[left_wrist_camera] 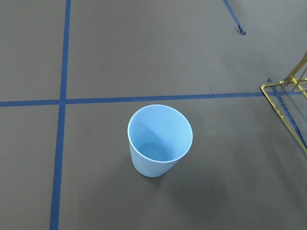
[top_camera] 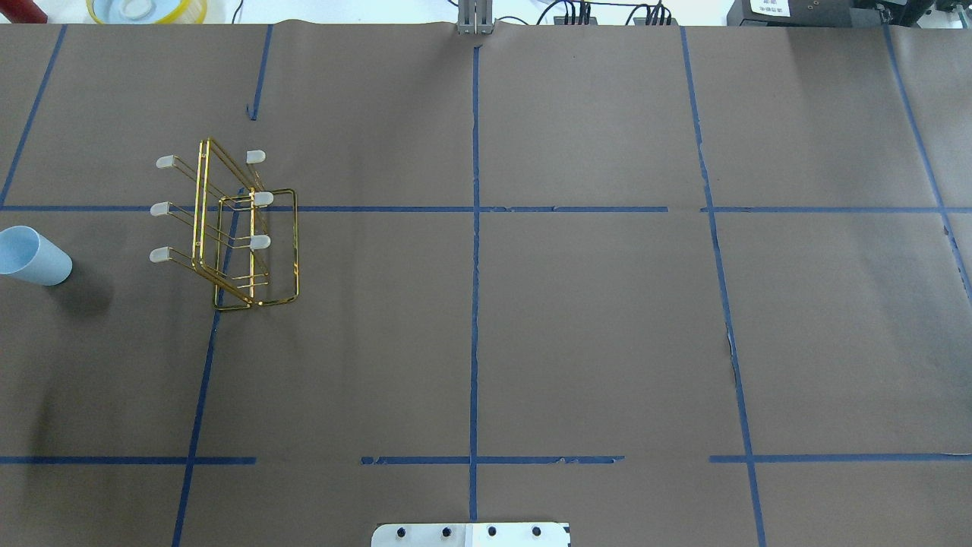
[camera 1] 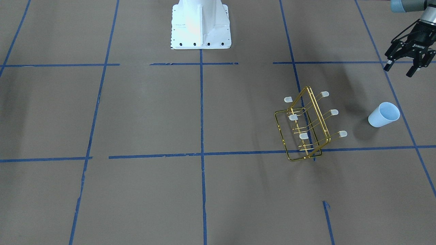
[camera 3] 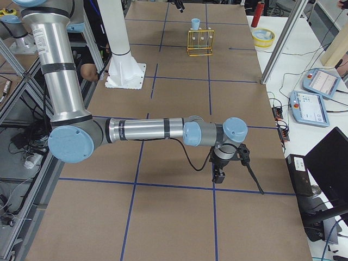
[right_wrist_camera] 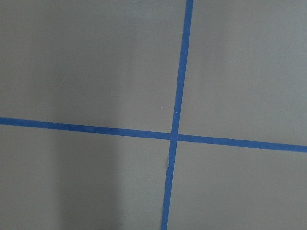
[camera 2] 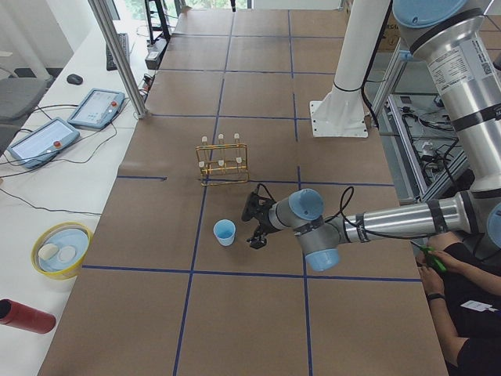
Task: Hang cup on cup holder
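Note:
The cup (camera 1: 384, 114) is a pale blue tumbler standing upright, mouth up, on the brown table at the robot's far left. It also shows in the overhead view (top_camera: 34, 256) and the left wrist view (left_wrist_camera: 160, 140). The cup holder (camera 1: 306, 126) is a gold wire rack with capped prongs, standing beside the cup toward the table's middle (top_camera: 235, 228). My left gripper (camera 1: 398, 70) is open and empty, hovering on the robot's side of the cup, apart from it. My right gripper (camera 3: 220, 171) hangs low over the table far from both; it is open.
The white robot base (camera 1: 201, 25) stands at the table's near edge. Blue tape lines (right_wrist_camera: 175, 136) grid the table. A yellow bowl (camera 2: 61, 249) and a red cylinder (camera 2: 27, 316) lie on the side desk. A person (camera 2: 462, 313) sits by the left arm.

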Tool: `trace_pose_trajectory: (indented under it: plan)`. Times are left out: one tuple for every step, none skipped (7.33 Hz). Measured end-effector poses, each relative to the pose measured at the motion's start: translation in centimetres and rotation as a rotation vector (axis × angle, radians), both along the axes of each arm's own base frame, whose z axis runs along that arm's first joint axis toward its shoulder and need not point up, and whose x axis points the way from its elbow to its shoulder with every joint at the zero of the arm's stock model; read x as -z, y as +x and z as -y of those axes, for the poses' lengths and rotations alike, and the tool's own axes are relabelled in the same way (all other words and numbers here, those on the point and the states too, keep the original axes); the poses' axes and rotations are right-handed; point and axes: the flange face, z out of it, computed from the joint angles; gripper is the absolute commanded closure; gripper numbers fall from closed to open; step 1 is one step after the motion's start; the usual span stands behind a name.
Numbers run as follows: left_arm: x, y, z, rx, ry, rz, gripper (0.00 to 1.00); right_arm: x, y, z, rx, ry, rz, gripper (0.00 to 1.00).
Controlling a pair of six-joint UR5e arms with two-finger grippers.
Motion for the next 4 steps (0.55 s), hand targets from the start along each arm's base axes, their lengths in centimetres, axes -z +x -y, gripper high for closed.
trace_pose_trajectory:
  plan:
    - [-0.6, 1.2, -1.0, 0.083, -0.017, -0.019, 0.01, 0.0, 0.0, 0.0, 0.000, 0.000, 0.000, 0.00]
    - [-1.3, 2.3, -2.0, 0.152, -0.019, -0.022, 0.01, 0.0, 0.0, 0.0, 0.000, 0.000, 0.000, 0.00]
    - [-2.1, 3.1, -2.6, 0.201, 0.003, -0.002, 0.01, 0.0, 0.0, 0.0, 0.000, 0.000, 0.000, 0.00]
    - [-2.7, 3.8, -2.8, 0.243, 0.040, 0.024, 0.01, 0.0, 0.0, 0.0, 0.001, 0.000, 0.000, 0.00]
